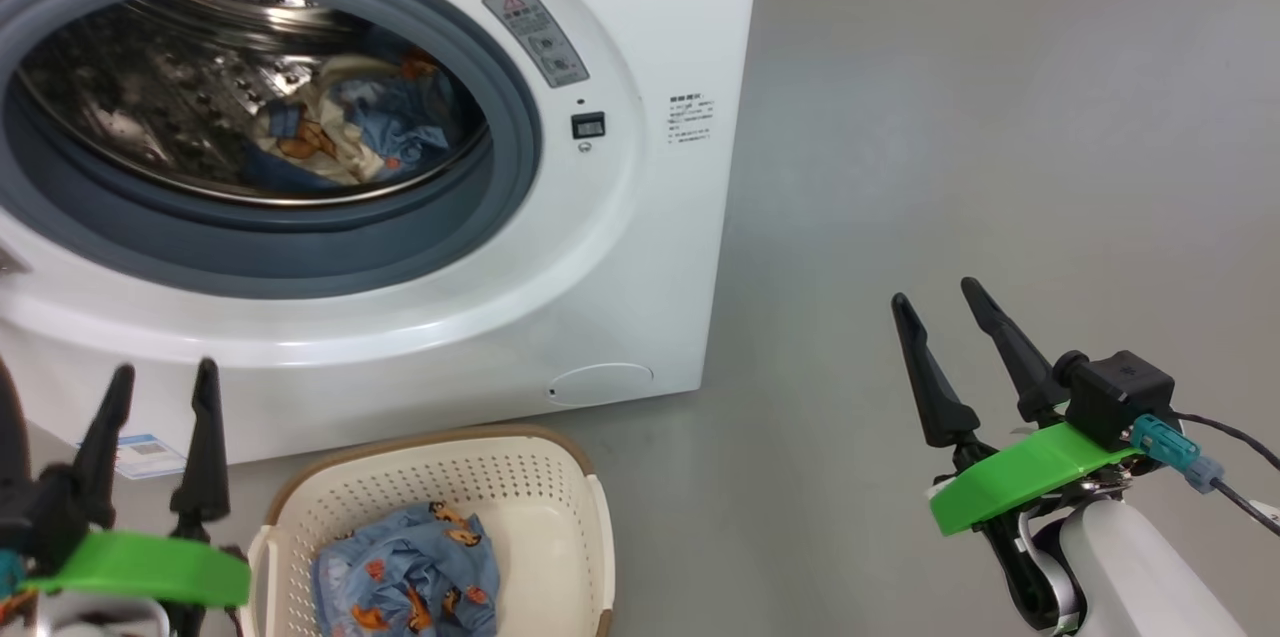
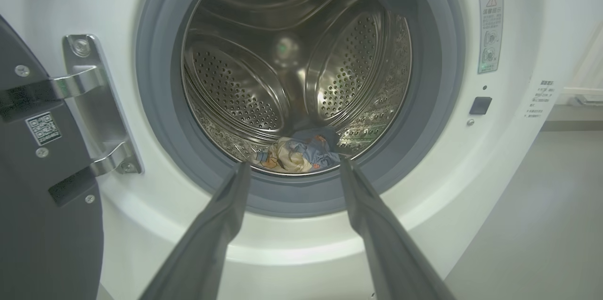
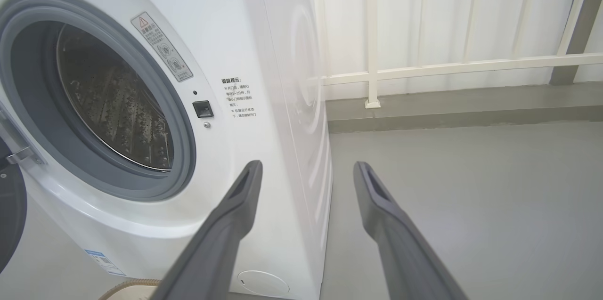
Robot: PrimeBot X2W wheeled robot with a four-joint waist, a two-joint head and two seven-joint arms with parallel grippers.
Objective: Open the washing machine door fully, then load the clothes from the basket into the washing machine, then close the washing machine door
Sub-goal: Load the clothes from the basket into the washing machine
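Observation:
The white washing machine (image 1: 620, 247) stands with its mouth uncovered; its door (image 2: 42, 224) hangs swung out at the left on steel hinges. Blue and cream clothes (image 1: 345, 122) lie in the steel drum (image 2: 292, 69). More blue clothes with orange figures (image 1: 410, 577) lie in the cream basket (image 1: 560, 497) on the floor below the machine. My left gripper (image 1: 165, 372) is open beside the basket's left, empty, pointing at the drum. My right gripper (image 1: 935, 292) is open over bare floor right of the machine, holding nothing.
Grey floor (image 1: 1000, 117) spreads to the right of the machine. A white railing (image 3: 447, 67) and pale wall stand behind it. A round cap (image 1: 602, 383) sits low on the machine's front, and a blue label (image 1: 145, 452) at its lower left.

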